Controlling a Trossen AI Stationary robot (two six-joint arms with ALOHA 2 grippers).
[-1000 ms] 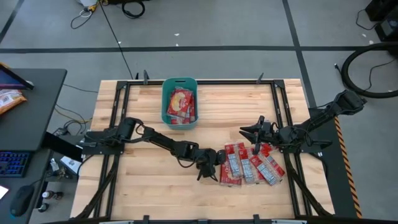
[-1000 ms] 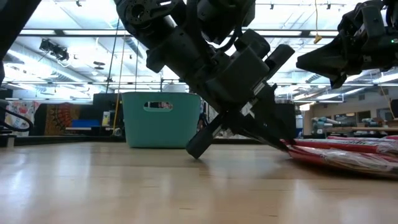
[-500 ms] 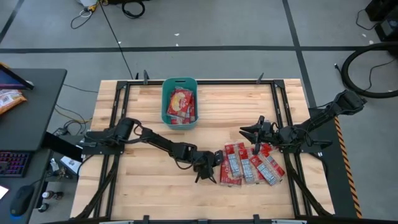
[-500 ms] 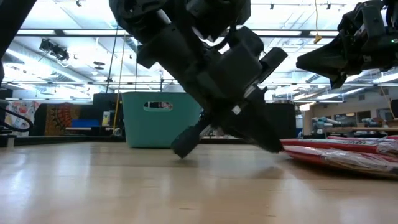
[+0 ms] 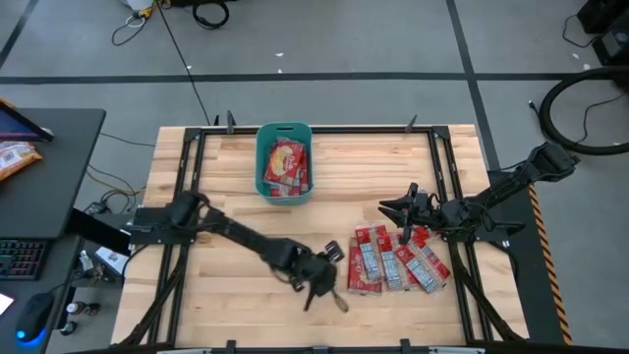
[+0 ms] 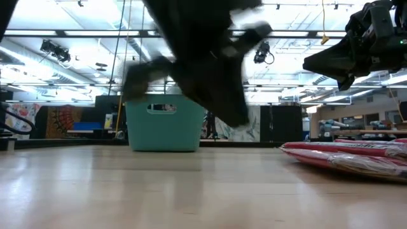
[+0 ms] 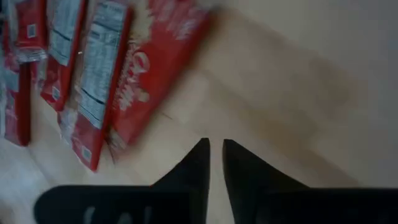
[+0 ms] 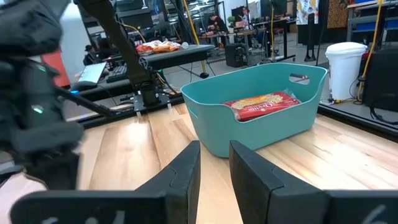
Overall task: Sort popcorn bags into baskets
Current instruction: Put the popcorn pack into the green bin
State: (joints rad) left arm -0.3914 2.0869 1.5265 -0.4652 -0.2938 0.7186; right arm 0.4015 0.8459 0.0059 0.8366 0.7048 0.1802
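Several red popcorn bags (image 5: 393, 261) lie flat, side by side, on the right of the table's near half; they also show in the low view (image 6: 356, 156) and the left wrist view (image 7: 93, 68). The teal basket (image 5: 261, 162) stands at the far middle with red bags (image 5: 287, 165) inside it. My left gripper (image 5: 326, 285) hovers just left of the row, nearer the near edge, shut and empty (image 7: 213, 146). It is a dark blur in the low view. My right gripper (image 5: 388, 208) waits above the table beyond the row, part open, facing the basket (image 8: 261, 134).
Black frame rails (image 5: 187, 197) run along the table's left, right and far sides. Bare wood (image 5: 236, 295) lies left of the bags and between them and the basket. A desk with a keyboard (image 5: 25, 258) stands off the table's left edge.
My left gripper has drawn back from the left edge of the bag row, moving toward the near edge and up off the table. The bags have stayed where they were.
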